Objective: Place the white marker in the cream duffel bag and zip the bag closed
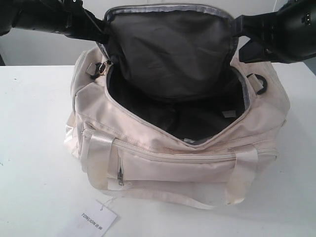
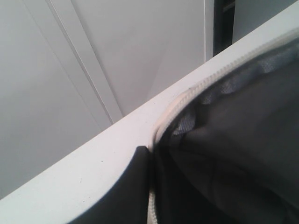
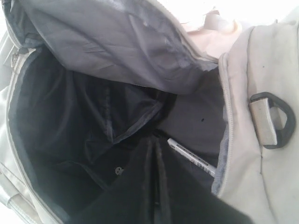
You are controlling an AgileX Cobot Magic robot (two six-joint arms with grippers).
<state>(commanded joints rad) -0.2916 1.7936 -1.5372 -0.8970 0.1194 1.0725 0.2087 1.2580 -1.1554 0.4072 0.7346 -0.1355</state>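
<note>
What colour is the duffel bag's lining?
Dark grey; the lining shows best in the right wrist view.

A plain white table (image 1: 34, 148) carries everything, with bare surface showing to the left, right and near side of the load. The cream duffel bag (image 1: 197, 168) sits directly on it around the middle, its long side with the front pocket facing near and its top gaping open. A white paper hang tag (image 1: 97, 218) with dark print lies flat at the near left, just beside the bag's near-left corner
</note>
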